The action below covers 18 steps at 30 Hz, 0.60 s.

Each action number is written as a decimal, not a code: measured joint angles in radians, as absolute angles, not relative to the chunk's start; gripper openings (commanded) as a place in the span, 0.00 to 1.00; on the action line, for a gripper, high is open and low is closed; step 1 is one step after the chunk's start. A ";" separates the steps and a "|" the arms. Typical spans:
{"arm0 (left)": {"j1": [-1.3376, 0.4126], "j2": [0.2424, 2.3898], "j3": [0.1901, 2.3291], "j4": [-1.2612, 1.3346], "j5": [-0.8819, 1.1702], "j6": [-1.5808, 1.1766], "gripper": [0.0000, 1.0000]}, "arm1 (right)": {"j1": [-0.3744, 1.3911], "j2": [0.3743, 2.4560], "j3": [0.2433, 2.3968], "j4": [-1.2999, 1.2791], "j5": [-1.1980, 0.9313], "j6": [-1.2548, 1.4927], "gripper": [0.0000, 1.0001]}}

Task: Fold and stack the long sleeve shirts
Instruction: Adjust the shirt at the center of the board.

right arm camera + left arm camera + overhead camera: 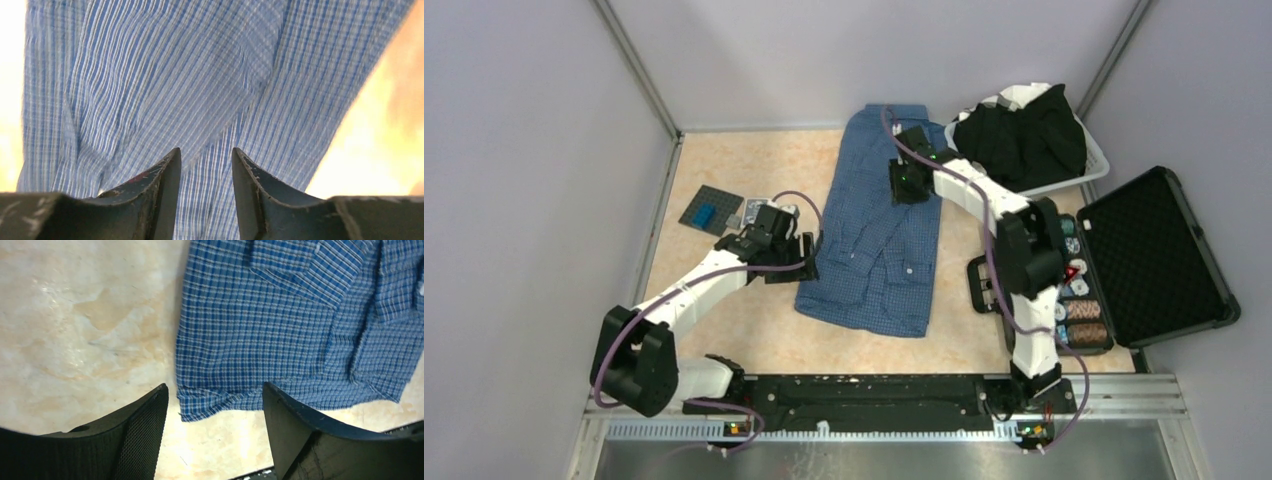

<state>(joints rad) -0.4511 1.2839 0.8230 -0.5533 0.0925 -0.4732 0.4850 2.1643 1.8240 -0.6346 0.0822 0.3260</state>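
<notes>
1. The blue fine-checked collared button-up shirt (879,235) is lying flat down the middle of the pale marbled table (724,160). It runs lengthwise from the far edge back toward the arms, with a few wrinkles and folds in it, and its near hem sits a bit short of the arms' bases.
2. The left gripper (215,392) is right at the shirt's left edge, close to its near corner. In the left wrist view its jaws are spread wide with nothing between them, and you can see the corner of the checked cloth and bare table through the gap.
3. The right gripper (205,152) is reaching out over the far half of the shirt, pretty much over its centre line. The right wrist view is blurry, but the jaws are parted by a narrow gap and I only see cloth underneath, not pinched between them.
4. The plain black shirts (1024,135) are bunched in a heap in a white plastic basket (1096,165) at the far right corner, just beside the blue shirt's far end.
5. On the right side there's an open black hard case with foam lining (1159,255). Next to it, by the right arm, is a tray of small spools and bits (1079,300).
6. Off to the left, a small dark grey square plate (709,210) with a blue block on it sits near the left arm's wrist.
</notes>
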 measured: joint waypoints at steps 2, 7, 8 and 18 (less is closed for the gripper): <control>-0.428 1.298 0.823 -0.546 0.084 -0.466 0.75 | 0.507 1.991 1.647 -0.616 0.080 0.360 0.44; -0.425 1.396 0.819 -0.509 0.093 -0.445 0.70 | 0.534 1.611 1.278 -0.565 0.080 0.442 0.45; -0.425 1.411 0.815 -0.500 0.097 -0.441 0.66 | 0.534 1.561 1.222 -0.559 0.081 0.456 0.45; -0.433 1.487 0.752 -0.406 0.211 -0.442 0.23 | 0.537 1.414 0.840 -0.496 0.077 0.587 0.45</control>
<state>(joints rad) -0.4328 1.4872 0.7521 -0.4061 0.2108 -0.4416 0.5373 1.4139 0.8402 -0.4961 0.0769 0.5873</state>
